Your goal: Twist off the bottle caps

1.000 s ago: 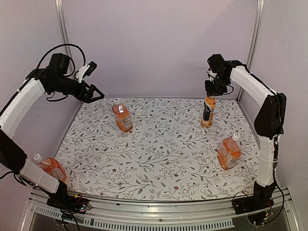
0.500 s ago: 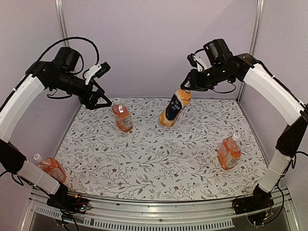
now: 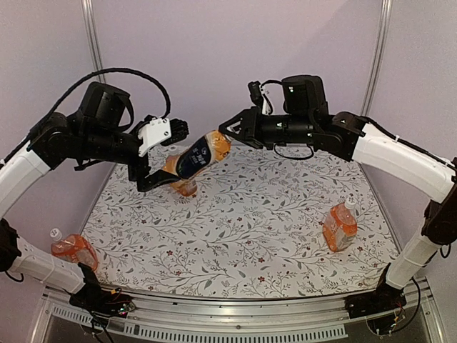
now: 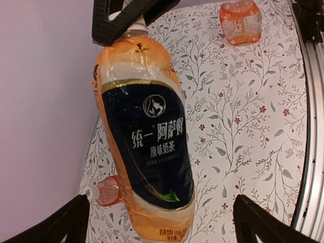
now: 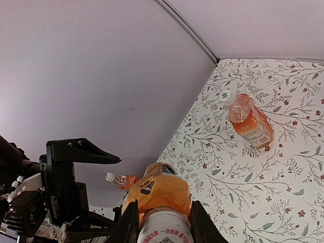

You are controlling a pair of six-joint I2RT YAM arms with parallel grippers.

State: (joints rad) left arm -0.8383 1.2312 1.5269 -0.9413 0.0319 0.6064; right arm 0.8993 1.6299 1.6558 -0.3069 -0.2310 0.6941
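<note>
The tall bottle with the dark label hangs tilted, almost level, above the back left of the table. My right gripper is shut on its white cap, fingers pinching both sides. In the left wrist view the bottle fills the middle, its cap held by black fingers at the top. My left gripper stands open, its jaws wide on either side of the bottle's base and apart from it. My left gripper shows only its fingertips in the bottom corners.
A squat bottle stands behind and below the held one. Another squat bottle with a white cap stands at the right. A third squat bottle lies near the left arm's base. Walls close in at back and sides.
My right arm lifted the tall bottle from the back right, swung it left and tipped it nearly level. My left gripper came in to stand around its base.
</note>
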